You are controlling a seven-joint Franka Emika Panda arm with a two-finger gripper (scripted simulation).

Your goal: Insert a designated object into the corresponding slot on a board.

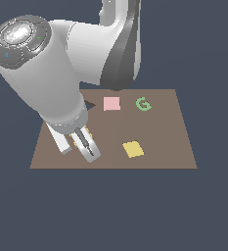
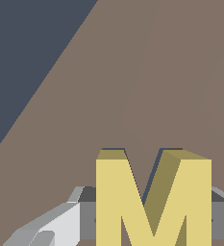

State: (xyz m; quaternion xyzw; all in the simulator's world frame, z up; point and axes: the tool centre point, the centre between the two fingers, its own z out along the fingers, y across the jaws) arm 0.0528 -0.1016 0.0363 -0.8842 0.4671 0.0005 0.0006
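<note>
The yellow M block (image 2: 152, 202) stands between my gripper's fingers (image 2: 87, 221), which press against both its sides. In the exterior view the gripper (image 1: 79, 152) is low over the brown board (image 1: 169, 137), near its front corner at the exterior view's left. Only a sliver of the yellow M (image 1: 80, 140) shows between the fingers there. I cannot tell whether the M rests on the board or is held just above it. The M-shaped slot is right under the M. The wrist view shows bare board (image 2: 171, 72) beyond the M.
On the board lie a pink square (image 1: 111, 103), a green letter G (image 1: 143, 104) and a flat yellow square (image 1: 133, 149). A dark triangular recess (image 1: 89, 104) peeks out beside the arm. The arm's large body covers the board's far part at the exterior view's left.
</note>
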